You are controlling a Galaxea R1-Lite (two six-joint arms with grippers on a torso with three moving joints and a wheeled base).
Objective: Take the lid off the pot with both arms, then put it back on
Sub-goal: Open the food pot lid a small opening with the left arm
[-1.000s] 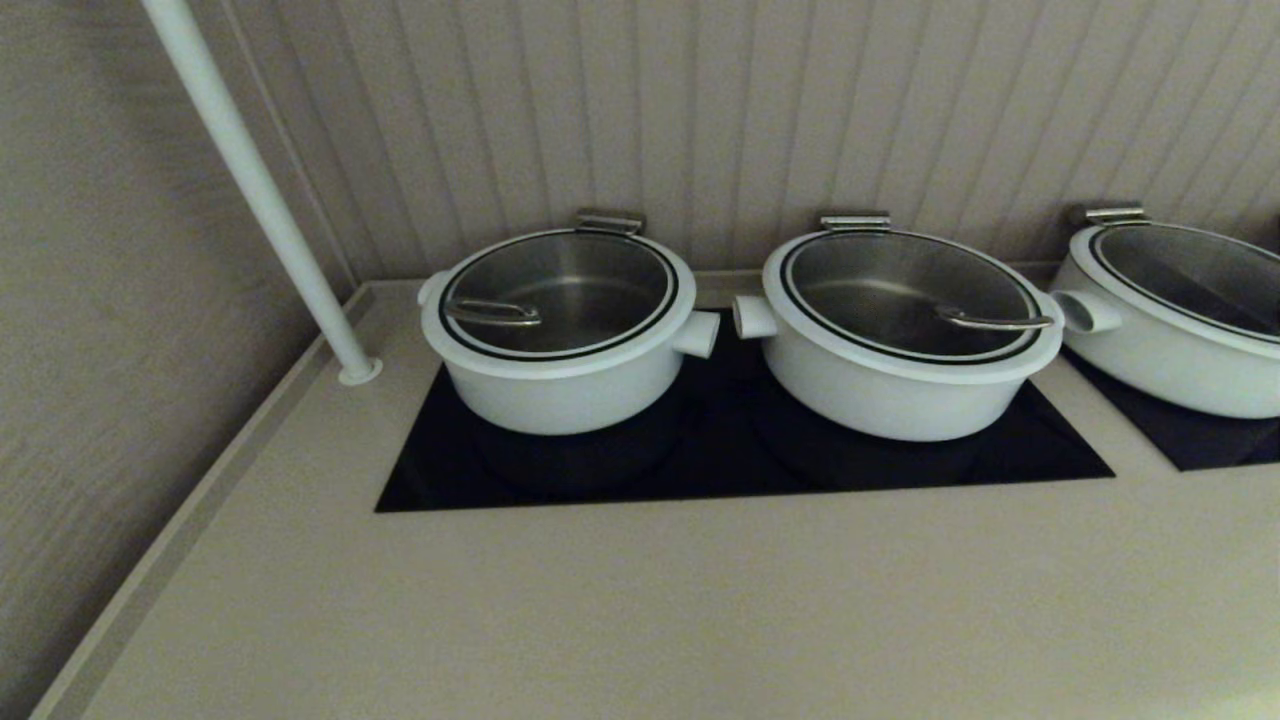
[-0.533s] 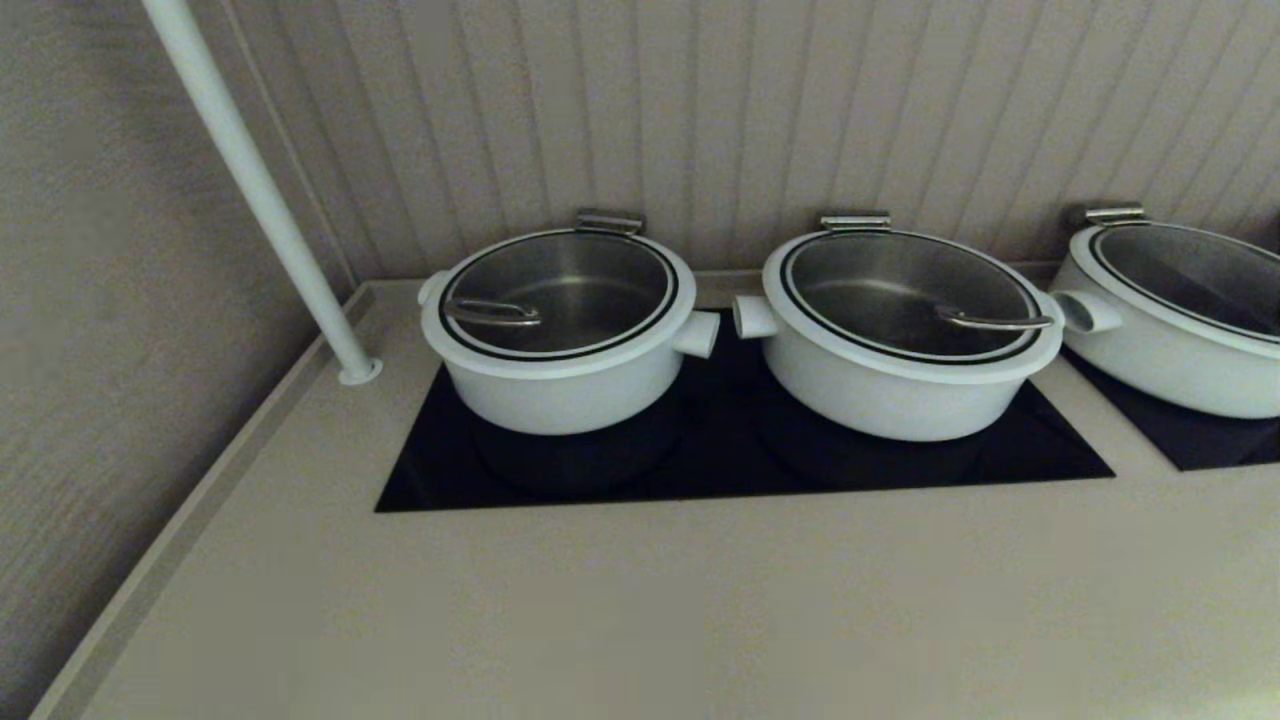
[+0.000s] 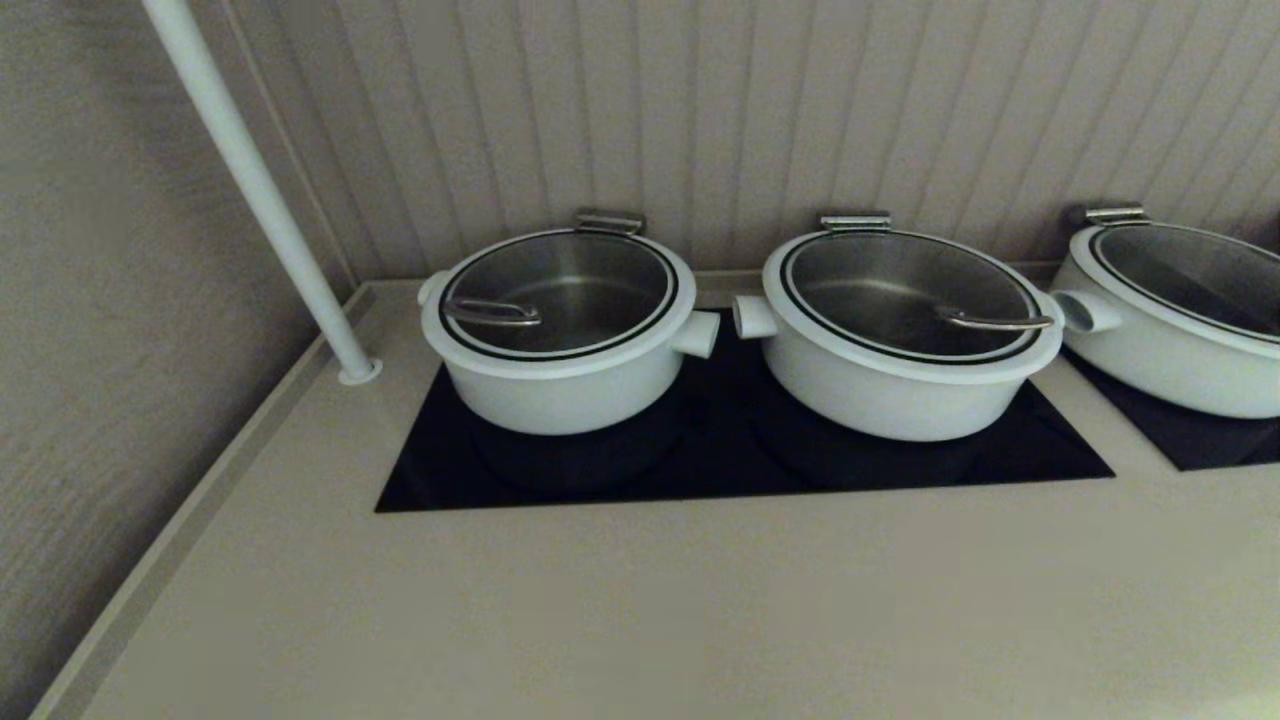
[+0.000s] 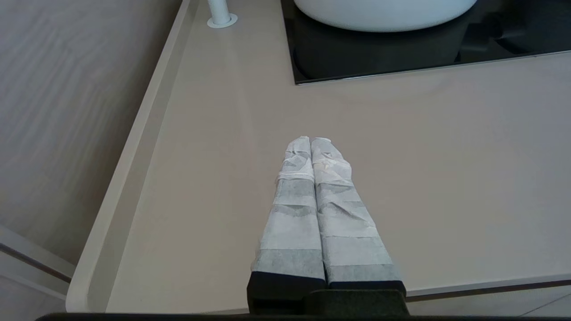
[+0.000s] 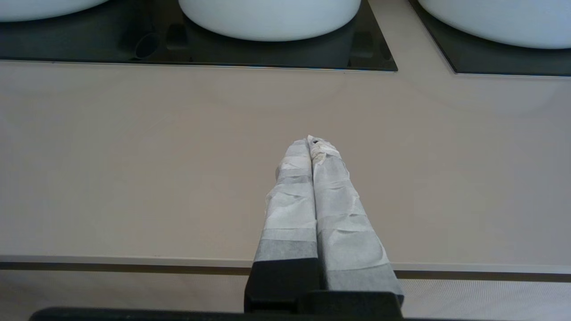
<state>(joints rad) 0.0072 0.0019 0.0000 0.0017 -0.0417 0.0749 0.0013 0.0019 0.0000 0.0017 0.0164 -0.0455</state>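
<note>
The pot (image 3: 560,385) is white and straight-sided and stands at the left end of the black hob (image 3: 720,455). The lid (image 3: 560,295) sits on it, a glass lid with a white ring and a steel bar handle (image 3: 492,313) on its left side. Neither arm shows in the head view. My left gripper (image 4: 311,141) is shut and empty over the beige counter near its front edge, with the pot's base (image 4: 383,13) far ahead. My right gripper (image 5: 311,141) is shut and empty over the counter's front part, with the pot's base (image 5: 40,6) far ahead to one side.
A wider white pot (image 3: 900,340) with a glass lid stands right of the task pot on the same hob. A third wide pot (image 3: 1180,320) stands at the far right. A white pole (image 3: 255,190) rises from the counter's back left corner. A ribbed wall closes the back.
</note>
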